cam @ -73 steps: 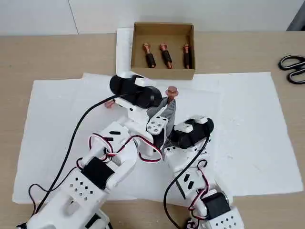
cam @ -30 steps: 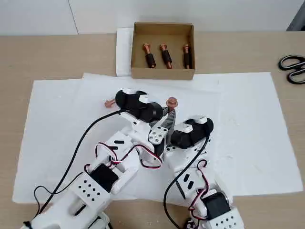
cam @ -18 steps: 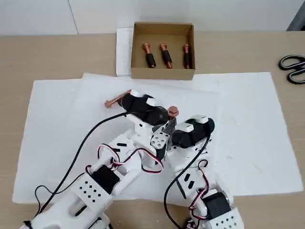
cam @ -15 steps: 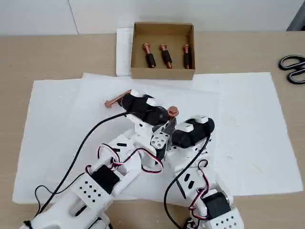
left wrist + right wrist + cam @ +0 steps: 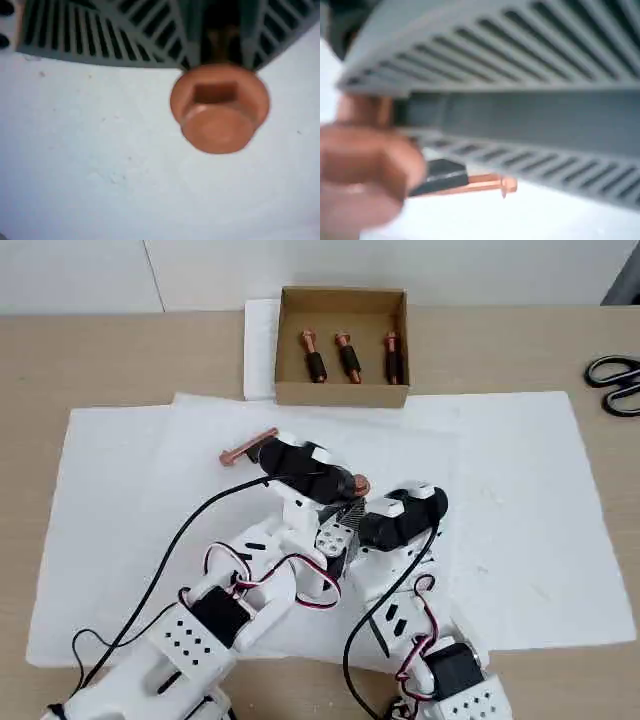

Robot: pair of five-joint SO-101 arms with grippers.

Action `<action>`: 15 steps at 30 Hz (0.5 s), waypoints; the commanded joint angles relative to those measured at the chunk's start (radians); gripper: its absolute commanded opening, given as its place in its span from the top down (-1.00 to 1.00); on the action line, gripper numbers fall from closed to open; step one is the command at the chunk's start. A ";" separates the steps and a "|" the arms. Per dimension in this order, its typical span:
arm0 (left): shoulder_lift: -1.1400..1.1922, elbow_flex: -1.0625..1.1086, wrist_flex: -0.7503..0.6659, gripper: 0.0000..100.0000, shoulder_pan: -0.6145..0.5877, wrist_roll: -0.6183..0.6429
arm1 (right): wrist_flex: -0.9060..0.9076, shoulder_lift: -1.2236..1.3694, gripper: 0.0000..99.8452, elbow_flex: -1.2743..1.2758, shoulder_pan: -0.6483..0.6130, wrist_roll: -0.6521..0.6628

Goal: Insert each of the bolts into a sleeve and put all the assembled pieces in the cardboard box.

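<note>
A copper bolt point(image 5: 358, 486) is pinched between grey ribbed fingers point(image 5: 345, 508) in the middle of the white paper. Its hex head point(image 5: 220, 110) faces the left wrist camera. My left gripper point(image 5: 220, 62) is shut on its shaft. My right gripper point(image 5: 365, 518) sits right against the bolt, whose blurred head point(image 5: 362, 170) looms in the right wrist view. A second bolt point(image 5: 248, 447) lies loose on the paper beyond the left arm, and its shaft point(image 5: 480, 185) has a dark piece at one end. The cardboard box point(image 5: 343, 395) at the back holds three assembled pieces point(image 5: 348, 358).
White paper point(image 5: 520, 500) covers most of the wooden table. Black scissors point(image 5: 615, 383) lie at the far right edge. A white sheet point(image 5: 260, 345) sits against the box's left wall. Both arms crowd the near middle, with black cables trailing toward their bases.
The left arm has drawn back toward the near side, bringing the bolt head down against the right arm's wrist. The loose bolt behind it is now uncovered. The right arm has hardly moved.
</note>
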 commanded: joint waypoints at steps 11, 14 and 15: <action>-0.057 -0.013 0.006 0.99 0.021 -0.005 | -0.016 -0.015 0.99 -0.005 -0.002 -0.012; -0.126 -0.007 0.006 0.91 0.020 -0.005 | -0.016 -0.015 0.99 -0.005 -0.002 -0.012; -0.146 -0.005 0.008 0.86 0.017 -0.005 | -0.016 -0.015 0.99 -0.005 -0.002 -0.012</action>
